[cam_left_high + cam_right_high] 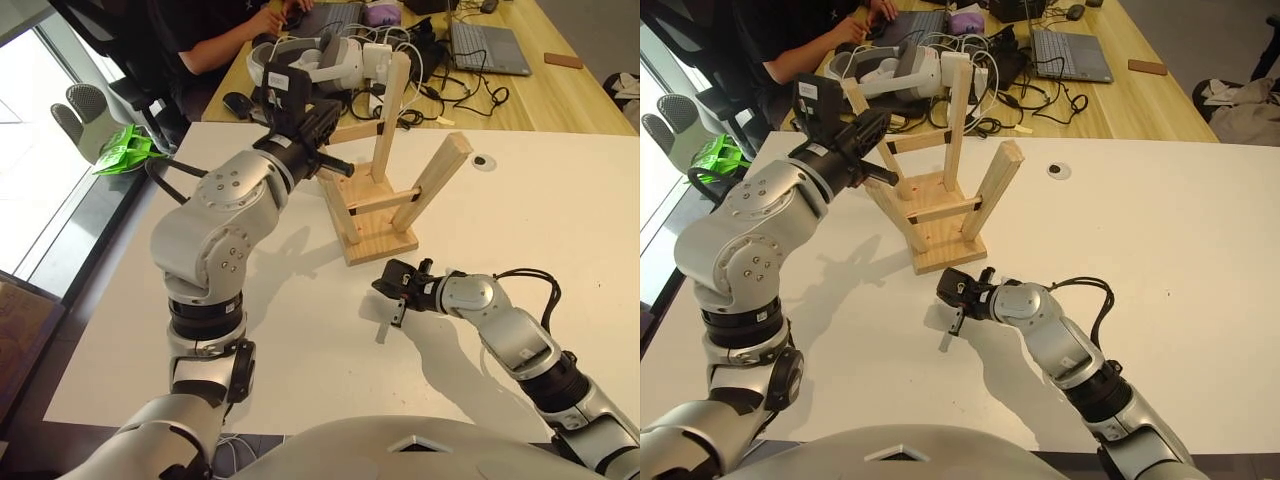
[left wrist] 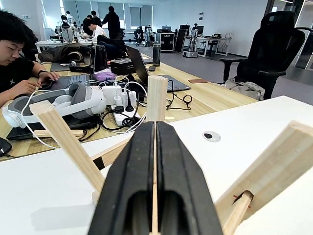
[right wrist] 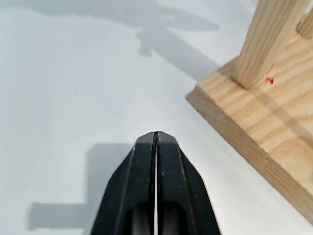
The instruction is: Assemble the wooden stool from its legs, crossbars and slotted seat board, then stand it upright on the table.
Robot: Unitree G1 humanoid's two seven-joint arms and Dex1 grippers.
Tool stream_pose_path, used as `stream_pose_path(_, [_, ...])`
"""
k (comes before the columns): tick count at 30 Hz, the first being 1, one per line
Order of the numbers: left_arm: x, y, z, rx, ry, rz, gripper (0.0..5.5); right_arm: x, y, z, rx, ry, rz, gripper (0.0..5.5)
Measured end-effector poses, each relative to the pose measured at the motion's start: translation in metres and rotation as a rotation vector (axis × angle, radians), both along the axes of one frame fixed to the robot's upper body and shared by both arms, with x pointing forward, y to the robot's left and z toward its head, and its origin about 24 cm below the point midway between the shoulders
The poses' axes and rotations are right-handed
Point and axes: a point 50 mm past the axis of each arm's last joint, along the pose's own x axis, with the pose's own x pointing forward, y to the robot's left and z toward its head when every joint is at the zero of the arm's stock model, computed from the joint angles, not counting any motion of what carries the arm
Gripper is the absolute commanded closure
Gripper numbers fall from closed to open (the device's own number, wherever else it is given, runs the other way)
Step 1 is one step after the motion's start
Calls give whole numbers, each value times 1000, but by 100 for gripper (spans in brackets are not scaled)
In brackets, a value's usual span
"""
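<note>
Stool (image 1: pixel 375 215) stands upside down on the white worktop (image 1: pixel 540 220); both pincers are closed.
One seat board (image 1: pixel 380 243) lies flat, with four legs (image 1: pixel 438 180) showing and two crossbars (image 1: pixel 385 203). The left pincer (image 1: pixel 340 163) is pressed together among the legs, and the right pincer (image 1: pixel 388 283) is pressed together beside the board.

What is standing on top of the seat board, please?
Four legs rise from the seat board, joined by crossbars. The left pincer covers part of it, but the fourth leg can be seen.
</note>
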Motion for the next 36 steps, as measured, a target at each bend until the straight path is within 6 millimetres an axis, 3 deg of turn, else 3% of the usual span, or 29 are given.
stream_pose_path(5, [0,9,5,-51,-16,53,542,15,0,78,571,39,-48,550])
stream_pose_path(9, [-1,9,7,-56,-28,56,545,28,-4,110,778,9,-183,505])
stream_pose_path(14, [-1,11,8,-54,-38,72,545,42,-13,138,870,-86,-347,428])
stream_pose_path(18, [-5,13,10,-52,-58,92,545,43,-25,155,827,-215,-424,370])
stream_pose_path(24, [-13,18,6,-35,-74,153,545,30,-51,188,627,-616,-562,370])
stream_pose_path(27, [-18,16,2,-22,-74,162,545,26,-52,185,612,-622,-585,370])
stream_pose_path(32, [-20,14,-1,-22,-70,171,545,23,-77,110,578,-234,-905,370])
stream_pose_path(36, [-20,14,-1,-21,-71,168,545,19,-88,94,533,-194,-1012,370])
